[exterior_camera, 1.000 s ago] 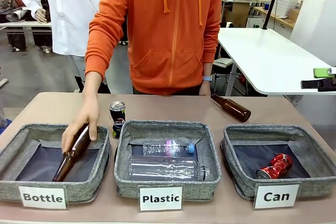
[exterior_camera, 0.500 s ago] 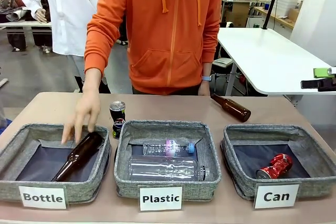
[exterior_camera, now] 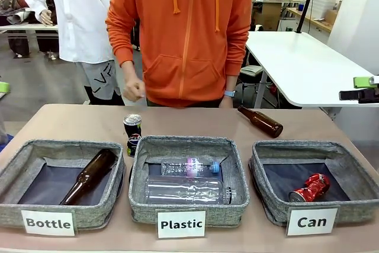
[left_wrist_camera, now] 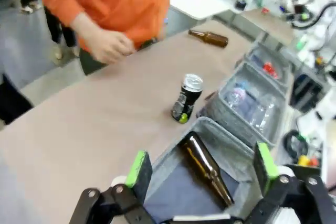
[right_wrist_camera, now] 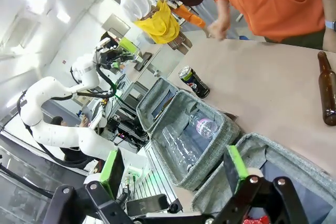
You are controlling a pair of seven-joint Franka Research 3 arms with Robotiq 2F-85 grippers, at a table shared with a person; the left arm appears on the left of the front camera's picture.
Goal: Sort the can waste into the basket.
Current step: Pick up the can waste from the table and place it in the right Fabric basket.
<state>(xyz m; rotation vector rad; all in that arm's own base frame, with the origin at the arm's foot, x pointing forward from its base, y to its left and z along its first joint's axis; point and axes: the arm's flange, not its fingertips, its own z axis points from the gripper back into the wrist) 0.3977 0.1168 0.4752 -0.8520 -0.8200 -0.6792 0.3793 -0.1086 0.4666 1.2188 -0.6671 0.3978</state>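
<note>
Though ahead of the left tool, black-and-silver can well apart.

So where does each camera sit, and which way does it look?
Front view: fixed on the robot's side, facing the person across the table; right gripper at the edge.
Left wrist view: on the left arm, looking past the open left gripper at the Bottle basket.
Right wrist view: on the right arm, looking past its open gripper over the Plastic basket.
Shared: all three show the standing can.
</note>
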